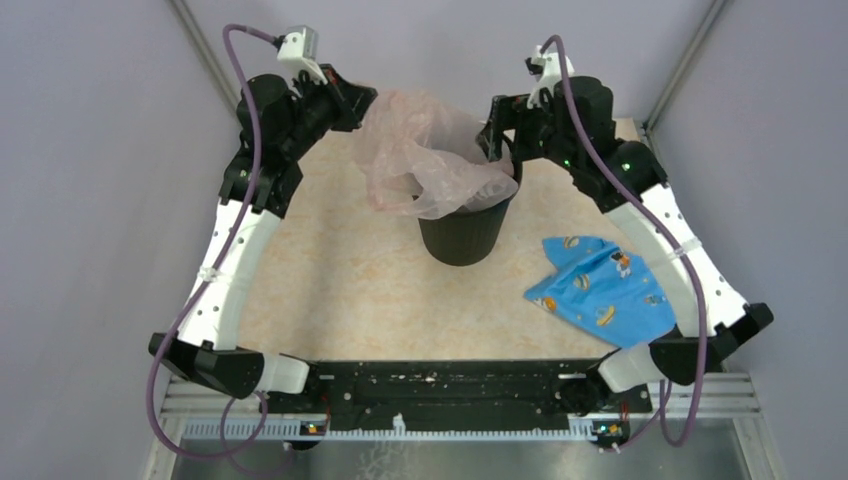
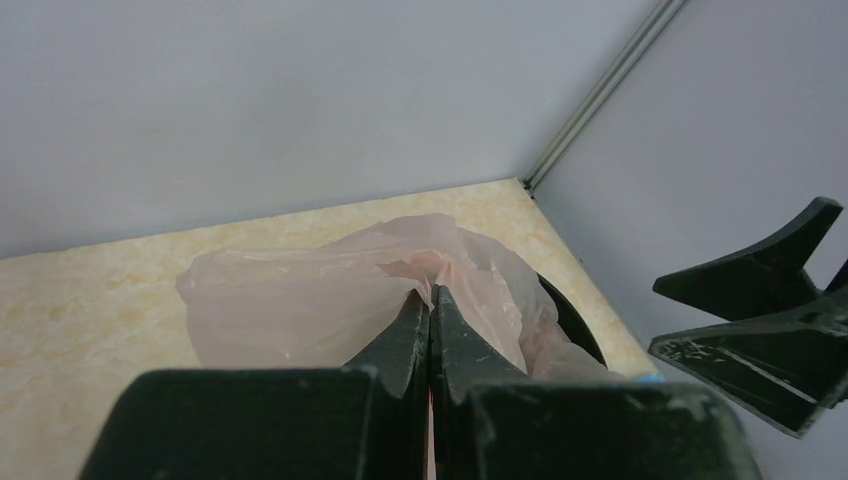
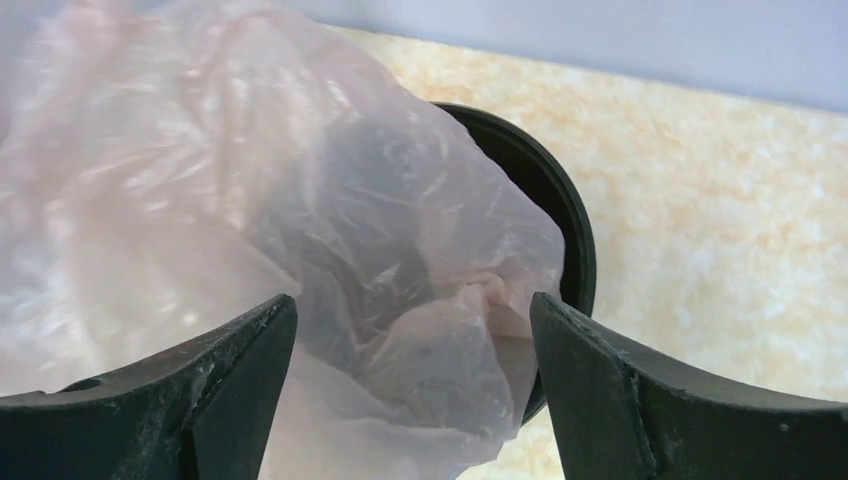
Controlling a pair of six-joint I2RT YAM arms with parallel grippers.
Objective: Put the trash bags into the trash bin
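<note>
Now the left hand (image 2: 430,296), pinching the trash bag (image 1: 430,160), holds it half over the trash bin (image 1: 465,235), slack spilling leftward; the right hand (image 3: 412,302), spread, sits nearer the rim.

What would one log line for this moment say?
left hand: shut on trash bag | right hand: open, above trash bin | trash bag: draped across rim, not fully in

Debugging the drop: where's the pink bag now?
Top view, back centre: bag draped over the bin, spilling left, left gripper pinching its top.
</note>
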